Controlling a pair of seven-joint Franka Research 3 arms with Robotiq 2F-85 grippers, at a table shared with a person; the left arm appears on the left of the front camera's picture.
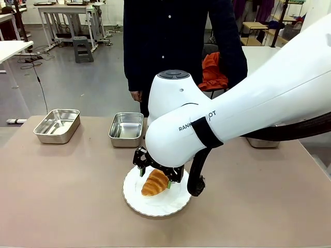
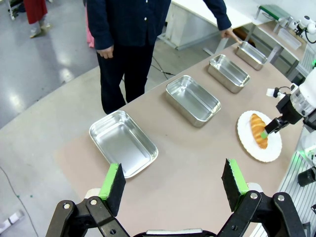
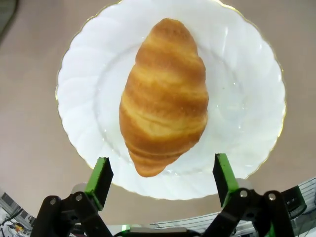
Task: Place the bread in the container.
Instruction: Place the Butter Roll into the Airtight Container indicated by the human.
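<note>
The bread (image 1: 155,182), a golden-brown croissant-like loaf, lies on a round white scalloped plate (image 1: 155,206) near the table's front middle. My right gripper (image 1: 154,176) hangs just over it, open, its green pads (image 3: 98,180) on either side of the loaf's near end (image 3: 163,96), not touching. The container is one of several alike shiny steel trays (image 2: 121,143) in a row along the far edge; I cannot tell which. My left gripper (image 2: 174,180) is open and empty, high above the table's left end.
A person in a dark jacket (image 1: 170,41) stands at the far side, one hand (image 2: 228,33) by the farthest tray (image 2: 252,55). My right arm's bulky white link (image 1: 232,119) covers the table's right rear. Bare tabletop lies left of the plate.
</note>
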